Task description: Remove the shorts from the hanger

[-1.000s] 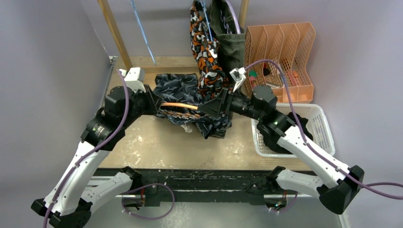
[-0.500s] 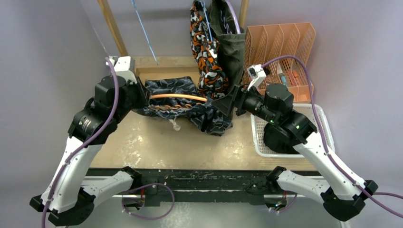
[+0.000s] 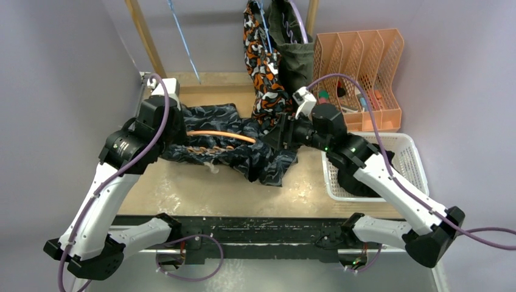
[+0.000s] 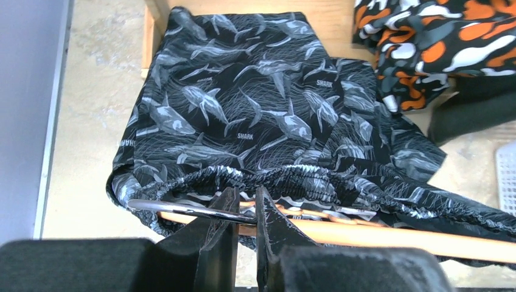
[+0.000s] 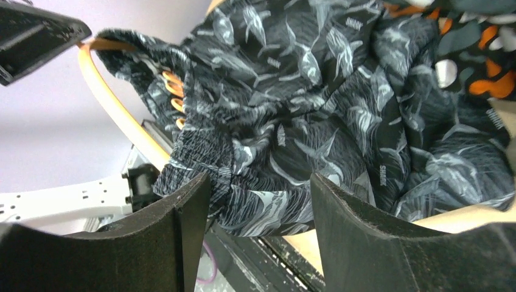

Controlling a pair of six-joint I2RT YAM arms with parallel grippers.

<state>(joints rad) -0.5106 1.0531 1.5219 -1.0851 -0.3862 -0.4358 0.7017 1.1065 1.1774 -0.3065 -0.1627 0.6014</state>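
Clenching the orange curved hanger (image 4: 377,234), the left gripper (image 4: 246,193) had to hold firm so the open-jawed right gripper (image 5: 260,180) could pinch the dark shark-patterned cloth shorts (image 5: 292,91) squarely at the waistband.

The shark shorts (image 4: 261,115) are navy-black with grey sharks and fine wavy lines, the hanger (image 4: 389,238) orange, the blotched shorts (image 3: 263,67) orange, black and white, the plain shorts (image 3: 295,55) olive green, the file rack (image 3: 365,61) peach, the basket (image 3: 406,152) white, the counter (image 3: 195,190) mottled beige.
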